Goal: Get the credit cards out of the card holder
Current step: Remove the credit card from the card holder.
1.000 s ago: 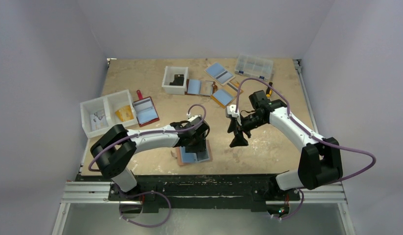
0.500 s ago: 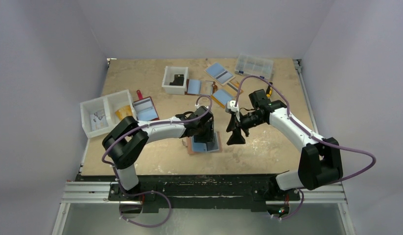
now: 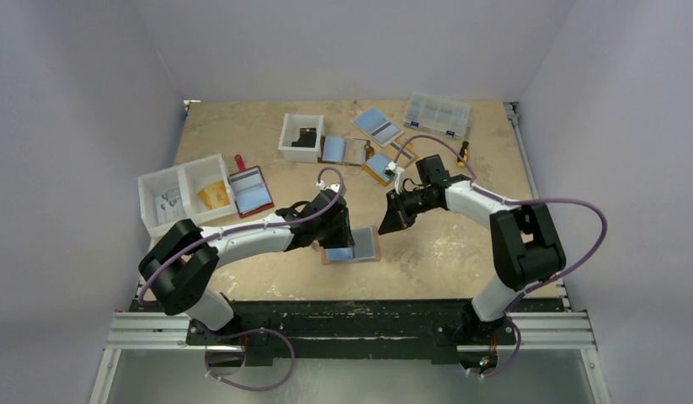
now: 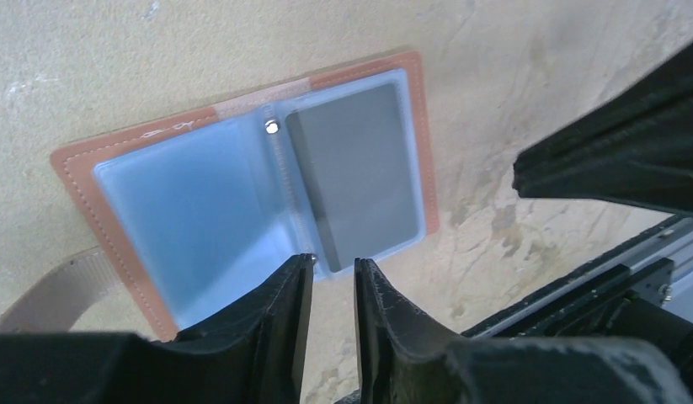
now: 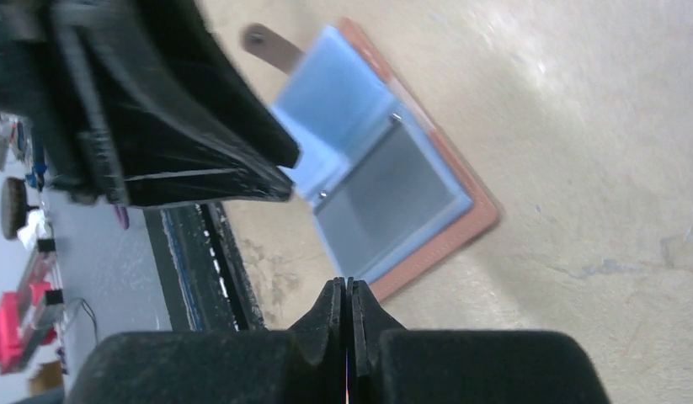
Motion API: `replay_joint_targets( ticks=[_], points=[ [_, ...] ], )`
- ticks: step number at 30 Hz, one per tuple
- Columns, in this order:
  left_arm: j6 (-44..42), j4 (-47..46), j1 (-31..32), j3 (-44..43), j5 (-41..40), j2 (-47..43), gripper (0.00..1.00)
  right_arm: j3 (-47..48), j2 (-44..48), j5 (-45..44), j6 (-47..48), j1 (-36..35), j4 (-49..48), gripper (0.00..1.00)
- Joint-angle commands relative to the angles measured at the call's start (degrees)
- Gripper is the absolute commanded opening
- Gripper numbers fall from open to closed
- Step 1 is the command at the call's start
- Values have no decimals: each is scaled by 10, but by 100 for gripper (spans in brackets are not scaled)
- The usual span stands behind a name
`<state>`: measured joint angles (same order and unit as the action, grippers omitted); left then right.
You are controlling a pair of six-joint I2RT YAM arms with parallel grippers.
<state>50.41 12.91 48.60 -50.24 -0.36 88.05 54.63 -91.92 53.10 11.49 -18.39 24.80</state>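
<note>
The tan-brown card holder (image 4: pixel 414 109) lies open and flat on the table, near the front middle (image 3: pixel 372 256). Its inside is light blue on one half, grey on the other. My left gripper (image 4: pixel 330 265) hovers over the holder's near edge at the fold, its jaws a narrow gap apart with nothing between them. My right gripper (image 5: pixel 346 284) is shut and empty, just off the holder's brown edge (image 5: pixel 461 236) on the grey side (image 3: pixel 386 224).
A dark red wallet (image 3: pixel 248 190) and white bins (image 3: pixel 184 192) stand at the left. Further back are a white box (image 3: pixel 301 137), several open wallets (image 3: pixel 378 125) and a clear organiser case (image 3: pixel 437 114). The metal rail (image 3: pixel 351 316) runs along the table's near edge.
The card holder has moved right toward the table's middle. My left jaws have narrowed. My right gripper has shut and come down to the holder's right edge.
</note>
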Motion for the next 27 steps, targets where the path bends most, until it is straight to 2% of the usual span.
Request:
replay_joint_targets(
  ticks=[1, 3, 5, 14, 27],
  points=[
    [7, -30, -8, 12, -9, 10, 22, 21, -37, -58, -92, -22, -39, 0],
    [4, -32, -12, 6, -5, 25, 11, 19, -42, -87, -106, -34, -49, 0],
    [1, -31, -13, -2, -4, 39, 8, 15, -44, -117, -124, -45, -61, 0],
    [-7, -29, -14, -11, -1, 71, 7, 26, -74, -197, -148, -69, -64, 0],
    [-17, -33, -16, -18, 17, 95, 7, 37, -94, -233, -143, -97, -55, 0]
  ],
)
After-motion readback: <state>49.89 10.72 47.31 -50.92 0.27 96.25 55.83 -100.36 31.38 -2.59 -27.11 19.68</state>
